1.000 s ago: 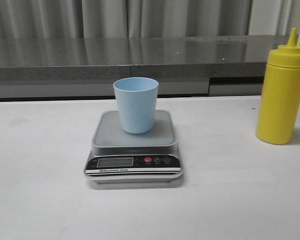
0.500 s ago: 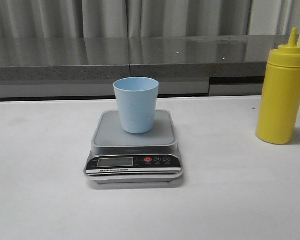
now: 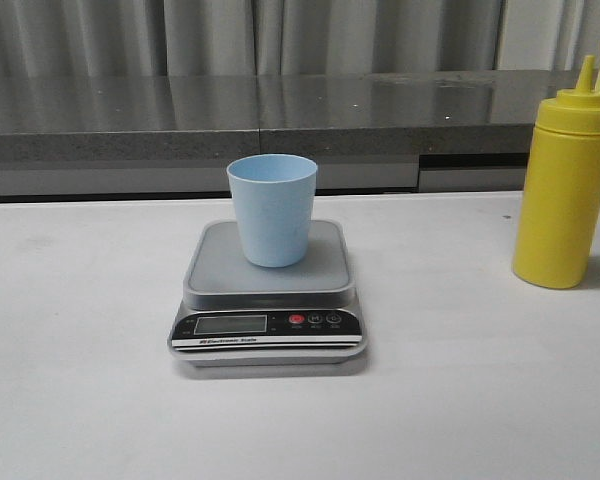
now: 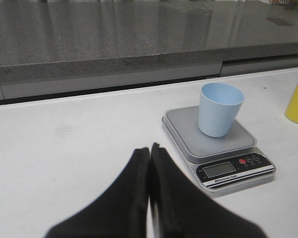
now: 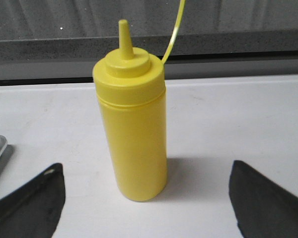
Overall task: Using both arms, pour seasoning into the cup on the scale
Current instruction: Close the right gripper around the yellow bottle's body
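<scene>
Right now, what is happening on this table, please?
Nothing is being held yet. The blue cup stands upright on the scale, and the yellow seasoning bottle stands on the table to the right of it, untouched. The right hand is open, its fingers still short of the bottle. The left hand is shut and empty, some way short of the scale.

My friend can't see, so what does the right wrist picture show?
A tall yellow seasoning bottle stands upright on a white table, its nozzle uncapped. The open right gripper faces it, one black finger on each side of the picture, not touching.
</scene>
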`<action>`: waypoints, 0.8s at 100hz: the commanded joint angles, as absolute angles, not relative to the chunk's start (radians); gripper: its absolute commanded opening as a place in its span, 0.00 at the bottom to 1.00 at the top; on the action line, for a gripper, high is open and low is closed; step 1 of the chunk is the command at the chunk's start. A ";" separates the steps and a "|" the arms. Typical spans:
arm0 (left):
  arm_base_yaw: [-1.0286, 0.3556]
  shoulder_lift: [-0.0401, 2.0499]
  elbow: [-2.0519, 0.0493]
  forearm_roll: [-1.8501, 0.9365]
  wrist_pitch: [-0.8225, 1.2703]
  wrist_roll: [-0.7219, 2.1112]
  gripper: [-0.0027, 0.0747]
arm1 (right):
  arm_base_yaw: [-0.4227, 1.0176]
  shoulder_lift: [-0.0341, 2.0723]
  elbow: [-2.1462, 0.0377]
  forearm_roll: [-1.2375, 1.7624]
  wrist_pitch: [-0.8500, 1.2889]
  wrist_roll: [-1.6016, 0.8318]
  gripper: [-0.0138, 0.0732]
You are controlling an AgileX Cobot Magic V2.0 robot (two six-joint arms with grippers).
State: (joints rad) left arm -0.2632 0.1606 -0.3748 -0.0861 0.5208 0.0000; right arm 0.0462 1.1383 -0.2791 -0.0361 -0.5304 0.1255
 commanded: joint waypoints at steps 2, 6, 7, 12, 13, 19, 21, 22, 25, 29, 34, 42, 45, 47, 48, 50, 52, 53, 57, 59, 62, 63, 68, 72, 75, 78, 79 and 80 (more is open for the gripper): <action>-0.262 0.170 -0.402 -0.096 0.439 -0.008 0.01 | 0.049 1.212 -0.312 -0.066 -0.733 0.132 0.92; -0.262 0.170 -0.402 -0.096 0.439 -0.008 0.01 | 0.049 1.248 -0.312 -0.085 -0.773 0.133 0.92; -0.262 0.170 -0.402 -0.096 0.439 -0.008 0.01 | 0.049 1.260 -0.312 -0.089 -0.789 0.134 0.92; -0.262 0.170 -0.402 -0.096 0.439 -0.008 0.01 | 0.049 1.303 -0.312 -0.111 -0.835 0.145 0.92; -0.262 0.170 -0.402 -0.096 0.439 -0.008 0.01 | 0.049 1.310 -0.312 -0.116 -0.841 0.149 0.92; -0.262 0.170 -0.402 -0.096 0.437 -0.008 0.01 | 0.049 1.365 -0.321 -0.119 -0.867 0.157 0.92; -0.262 0.170 -0.402 -0.096 0.435 -0.008 0.01 | 0.049 1.384 -0.326 -0.119 -0.870 0.157 0.92; -0.262 0.170 -0.402 -0.096 0.435 -0.008 0.01 | 0.049 1.390 -0.328 -0.118 -0.870 0.157 0.92; -0.262 0.170 -0.402 -0.096 0.434 -0.008 0.01 | 0.049 1.413 -0.335 -0.118 -0.875 0.157 0.92; -0.262 0.170 -0.402 -0.096 0.434 -0.008 0.01 | 0.049 1.446 -0.348 -0.118 -0.887 0.157 0.92; -0.262 0.170 -0.402 -0.096 0.434 -0.008 0.01 | 0.049 1.481 -0.364 -0.118 -0.903 0.157 0.92; -0.262 0.170 -0.402 -0.096 0.434 -0.008 0.01 | 0.049 1.529 -0.391 -0.118 -0.930 0.157 0.92; -0.262 0.170 -0.402 -0.096 0.434 -0.008 0.01 | 0.049 1.543 -0.401 -0.118 -0.933 0.157 0.92; -0.262 0.170 -0.402 -0.096 0.434 -0.008 0.01 | 0.049 1.552 -0.409 -0.118 -0.934 0.157 0.92; -0.262 0.170 -0.402 -0.096 0.434 -0.008 0.01 | 0.049 1.555 -0.411 -0.118 -0.933 0.157 0.92; -0.262 0.170 -0.402 -0.096 0.434 -0.008 0.01 | 0.049 1.565 -0.419 -0.118 -0.933 0.157 0.92; -0.262 0.170 -0.402 -0.096 0.434 -0.008 0.01 | 0.049 1.573 -0.426 -0.118 -0.933 0.157 0.92; -0.262 0.170 -0.402 -0.096 0.434 -0.008 0.01 | 0.049 1.576 -0.429 -0.118 -0.933 0.157 0.92; -0.262 0.170 -0.402 -0.096 0.434 -0.008 0.01 | 0.049 1.593 -0.443 -0.118 -0.933 0.157 0.92; -0.262 0.170 -0.402 -0.096 0.434 -0.008 0.01 | 0.049 1.601 -0.451 -0.119 -0.932 0.157 0.92; -0.262 0.170 -0.402 -0.096 0.434 -0.008 0.01 | 0.049 1.612 -0.461 -0.119 -0.932 0.157 0.92; -0.262 0.170 -0.402 -0.096 0.434 -0.008 0.01 | 0.049 1.618 -0.467 -0.119 -0.932 0.157 0.92; -0.262 0.170 -0.402 -0.096 0.434 -0.008 0.01 | 0.049 1.638 -0.485 -0.119 -0.931 0.157 0.92; -0.262 0.170 -0.402 -0.096 0.434 -0.008 0.01 | 0.049 1.651 -0.496 -0.119 -0.931 0.157 0.92; -0.262 0.170 -0.402 -0.096 0.434 -0.008 0.01 | 0.049 1.663 -0.508 -0.119 -0.930 0.157 0.92; -0.262 0.170 -0.402 -0.096 0.434 -0.008 0.01 | 0.049 1.670 -0.516 -0.119 -0.930 0.157 0.92; -0.262 0.170 -0.402 -0.096 0.434 -0.008 0.01 | 0.049 1.672 -0.518 -0.119 -0.930 0.157 0.92; -0.262 0.170 -0.402 -0.096 0.434 -0.008 0.01 | 0.049 1.675 -0.523 -0.119 -0.930 0.157 0.92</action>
